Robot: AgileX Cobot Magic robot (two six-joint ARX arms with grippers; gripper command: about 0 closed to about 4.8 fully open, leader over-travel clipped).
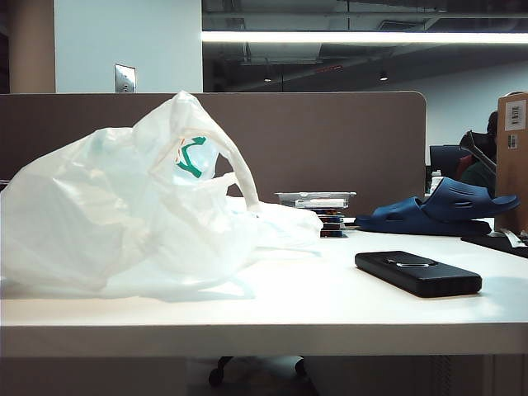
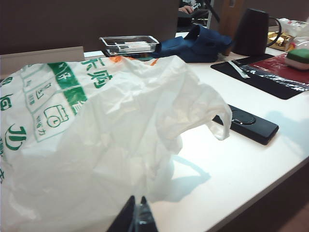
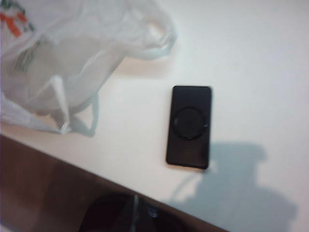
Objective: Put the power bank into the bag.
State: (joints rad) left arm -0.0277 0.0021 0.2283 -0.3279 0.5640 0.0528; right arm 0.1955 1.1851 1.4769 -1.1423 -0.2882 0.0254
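The power bank (image 1: 418, 273) is a flat black slab lying on the white table right of centre, with nothing touching it. It also shows in the left wrist view (image 2: 248, 123) and the right wrist view (image 3: 189, 126). The bag (image 1: 124, 214) is a crumpled translucent white heap with a green-and-red print, on the table's left half, one loop handle sticking up. My left gripper (image 2: 137, 199) is shut and empty, held level in front of the bag (image 2: 96, 135). My right gripper (image 3: 136, 205) is shut and empty, above the table's front edge, short of the power bank. Neither gripper shows in the exterior view.
Dark blue sandals (image 1: 437, 210) lie at the back right. A clear plastic box (image 1: 318, 200) tops a small stack behind the bag. A black mat (image 2: 260, 77) and a dark jug (image 2: 253, 31) are further right. A brown partition (image 1: 330, 140) closes the back.
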